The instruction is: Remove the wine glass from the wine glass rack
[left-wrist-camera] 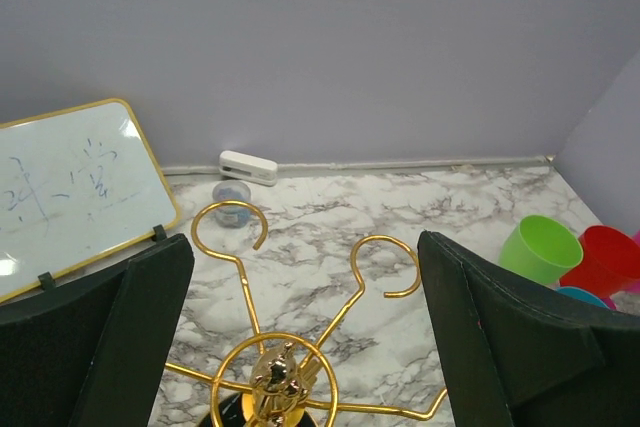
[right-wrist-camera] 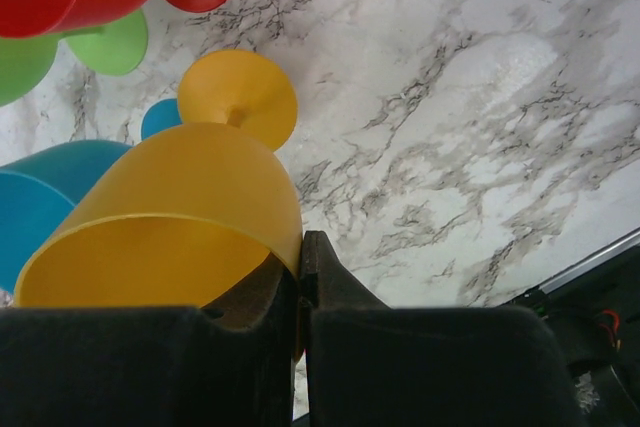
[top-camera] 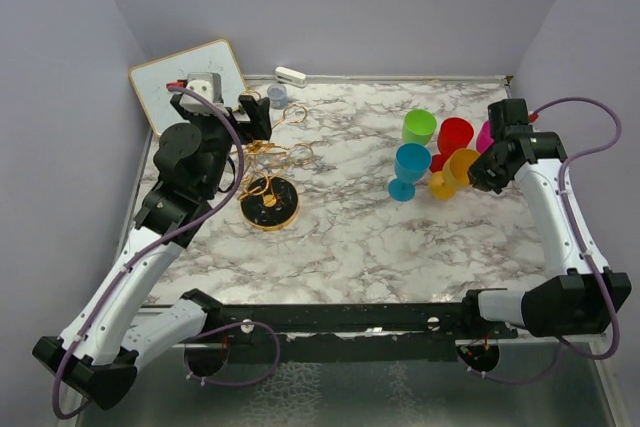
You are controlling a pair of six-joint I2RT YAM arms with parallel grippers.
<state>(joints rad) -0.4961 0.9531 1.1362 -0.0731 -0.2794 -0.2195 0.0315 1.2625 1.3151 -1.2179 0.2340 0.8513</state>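
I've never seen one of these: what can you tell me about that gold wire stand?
The wine glass rack is thin shiny gold wire: a central post with a finial, arms radiating to open curled hooks, on a round black gold-rimmed base on the marble table, left side. Hooks in view are empty. The left gripper's open jaws flank its top, not visibly touching.

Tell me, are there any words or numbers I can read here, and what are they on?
Gold-edged white board leaning on the wall: faint handwritten marks, too blurred to read.
Small white block by the wall: no label visible.
Orange plastic wine glass and gold wire rack: no writing.
Nothing else shows readable text.
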